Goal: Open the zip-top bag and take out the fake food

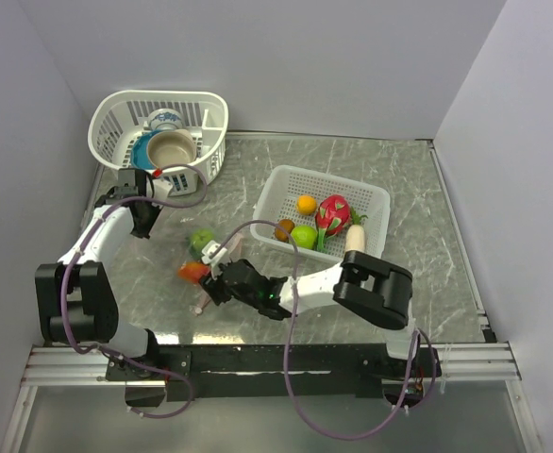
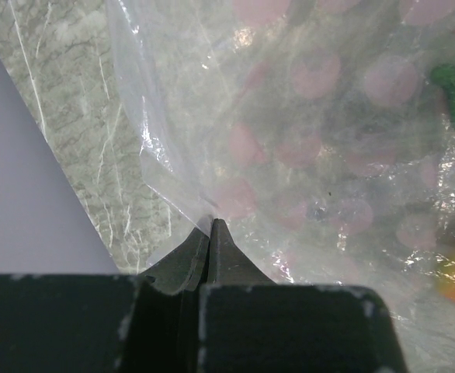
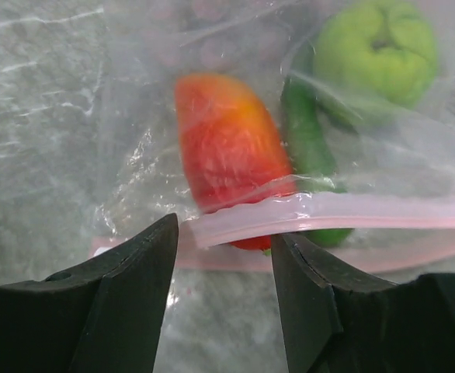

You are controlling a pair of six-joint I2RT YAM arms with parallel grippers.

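Right gripper (image 3: 224,233): fingers spread wide, gripping nothing, one either side of the pink zipper strip (image 3: 367,211).
Zip-top bag (image 3: 134,155): one end is held up off the table (image 1: 446,245), about 8 o'clock from its centre, between the two grippers.
Contents: a red-orange piece (image 3: 227,148), a cucumber (image 3: 305,132) and a green round fruit (image 3: 375,47) sit just behind the strip.
Mouth: two pink bands show, one above the other, so it looks at least partly parted.
Left gripper (image 2: 212,225): fingers pressed shut on a fold of film at the bag's 10 o'clock side.
Handling: thin, slick, floppy and light, and the pieces will likely roll. The strip is the stiffest place to pinch.
Edges: the side wall (image 1: 31,142) stands close at 9 o'clock, and the white basket (image 1: 376,203) is near at 2 o'clock.
Room: bare table shows at 12 o'clock, short of the round basket (image 1: 107,118).
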